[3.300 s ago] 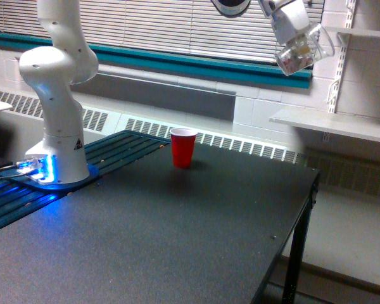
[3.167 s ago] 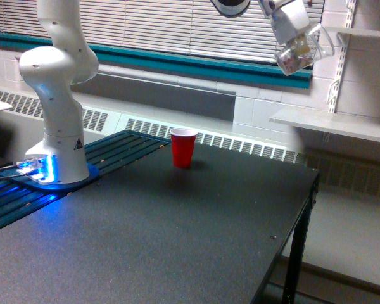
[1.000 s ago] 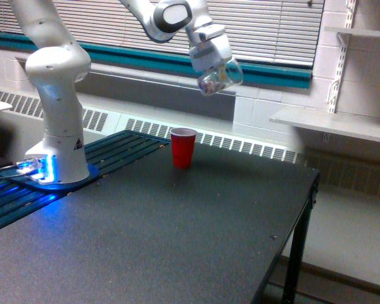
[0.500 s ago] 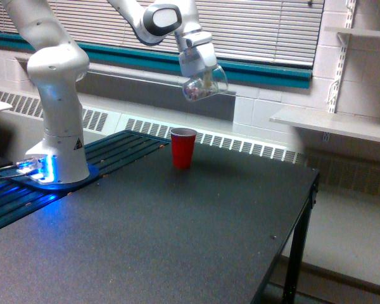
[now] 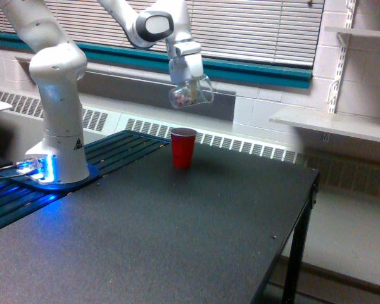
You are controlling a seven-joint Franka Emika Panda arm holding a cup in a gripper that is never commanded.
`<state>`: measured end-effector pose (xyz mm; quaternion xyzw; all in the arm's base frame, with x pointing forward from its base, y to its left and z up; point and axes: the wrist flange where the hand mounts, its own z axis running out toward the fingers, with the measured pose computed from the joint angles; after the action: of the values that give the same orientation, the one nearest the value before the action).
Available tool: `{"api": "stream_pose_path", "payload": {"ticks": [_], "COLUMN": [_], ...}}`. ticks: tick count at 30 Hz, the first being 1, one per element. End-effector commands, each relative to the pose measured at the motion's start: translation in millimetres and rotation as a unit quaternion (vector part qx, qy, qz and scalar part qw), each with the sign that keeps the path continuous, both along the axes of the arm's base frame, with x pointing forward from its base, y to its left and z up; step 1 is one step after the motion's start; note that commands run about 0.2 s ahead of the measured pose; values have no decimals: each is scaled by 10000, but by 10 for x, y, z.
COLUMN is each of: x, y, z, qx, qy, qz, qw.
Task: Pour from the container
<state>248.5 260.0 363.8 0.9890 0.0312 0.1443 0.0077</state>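
Exterior view shows my end effector (image 5: pixel 185 79) clamped around the clear cup (image 5: pixel 190 95), holding it in the air above the red cup (image 5: pixel 183 147) that stands upright on the dark surface (image 5: pixel 177 240). I carry the clear cup tilted, its mouth turned toward the exterior view's right, with pale pinkish bits visible inside it. I judge this height is there to keep the two cups well apart, so nothing knocks the light red one over. The clear cup hangs almost straight over the red cup's open mouth, perhaps a touch to the exterior view's right, which suits a pour falling downward into it. I cannot tell whether any bits are leaving the rim. My base (image 5: pixel 57 158) stands far off at the exterior view's left, so the arm reaches across.
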Motion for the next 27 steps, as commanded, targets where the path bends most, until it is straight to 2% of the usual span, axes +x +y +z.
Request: {"api": "stream_pose_path", "payload": {"ticks": [1, 17, 27], "x": [-203, -598, -674], "y": [15, -2, 12], "z": [-108, -435, -576], "qx": [-43, -287, -470], "qy": [169, 679, 893], "qz": [-126, -176, -169], "qw": [9998, 9971, 9948]}}
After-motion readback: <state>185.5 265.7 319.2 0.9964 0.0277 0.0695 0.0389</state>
